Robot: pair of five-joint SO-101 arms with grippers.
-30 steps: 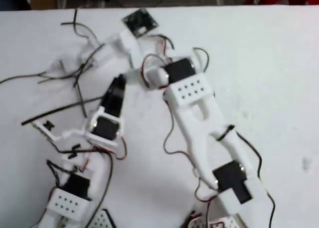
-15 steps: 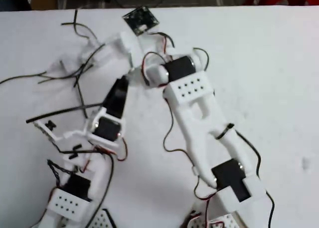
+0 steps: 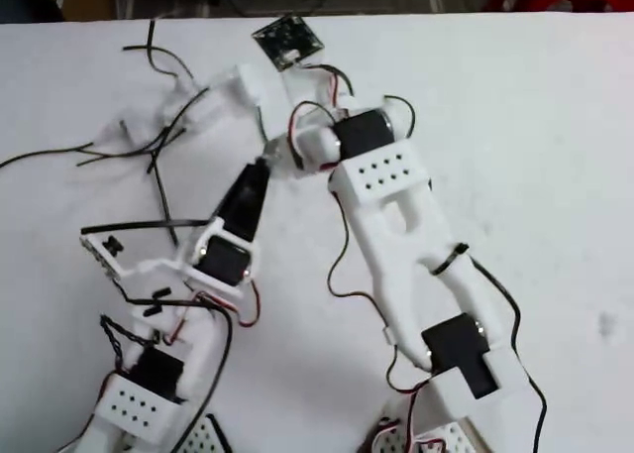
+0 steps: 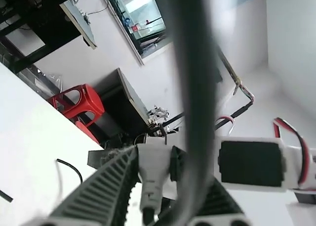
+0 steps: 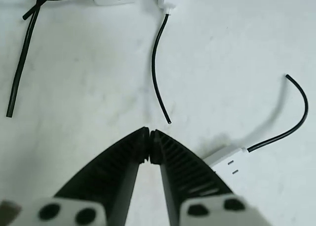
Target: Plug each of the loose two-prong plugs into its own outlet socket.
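White plug (image 4: pixel 150 176) gripped by left jaws, well off table (image 3: pixel 555 126) edge.

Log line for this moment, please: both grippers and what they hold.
left gripper: shut on white plug | right gripper: shut, empty, beside white socket

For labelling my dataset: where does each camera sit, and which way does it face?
High view: fixed above, looking down on the white table; white left arm and right arm show.
Left wrist view: on the left arm, facing the room; left gripper clamps a white two-prong plug.
Right wrist view: faces down at the table; right gripper shut, near a white outlet socket.
Shared: high and right wrist views both see thin black cords.
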